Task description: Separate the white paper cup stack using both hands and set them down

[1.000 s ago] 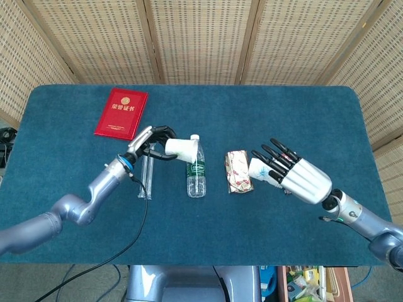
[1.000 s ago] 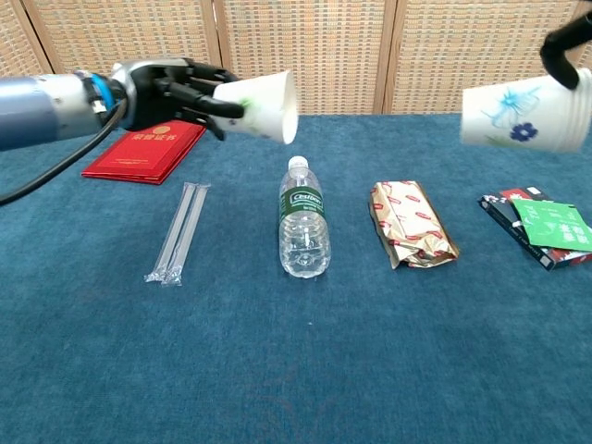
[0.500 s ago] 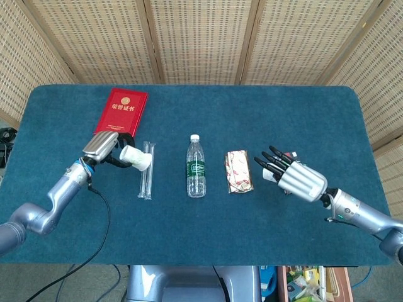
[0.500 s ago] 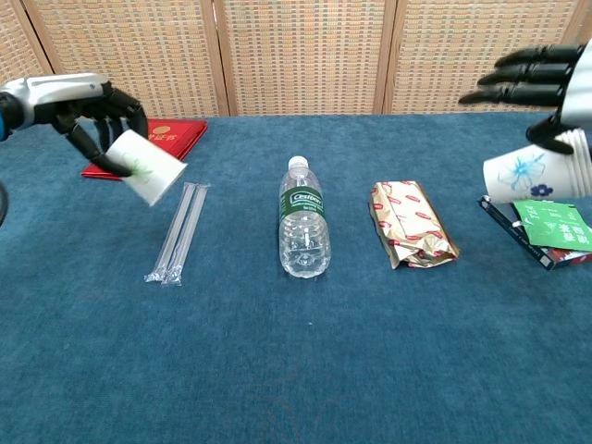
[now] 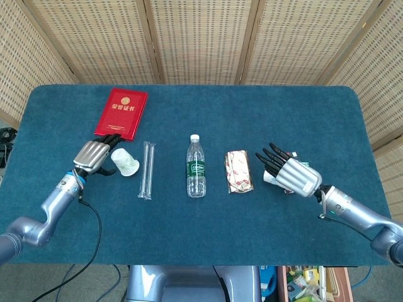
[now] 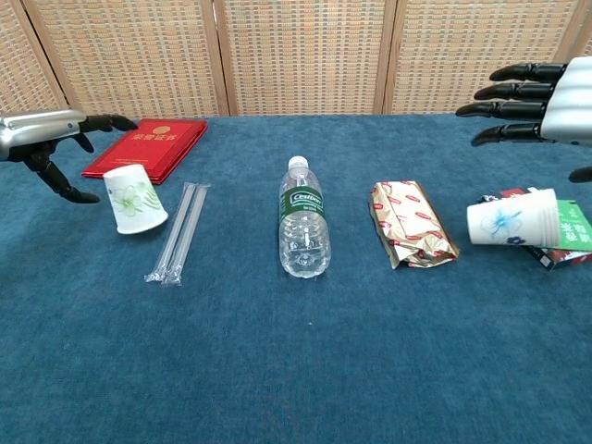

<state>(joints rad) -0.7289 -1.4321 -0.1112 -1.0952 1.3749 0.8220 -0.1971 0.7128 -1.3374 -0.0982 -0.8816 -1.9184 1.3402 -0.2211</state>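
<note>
White paper cups are apart and down: green-print cup (image 6: 135,198) at table's 9 o'clock, blue-print cup (image 6: 513,218) at 3 o'clock, tipped. Left hand (image 6: 42,139) and right hand (image 6: 541,97) hover spread, empty. Task looks done.

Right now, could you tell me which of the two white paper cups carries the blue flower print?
The white paper cup lying on its side under the right robot hand; the other cup, by the left robot hand, bears a green print.
</note>
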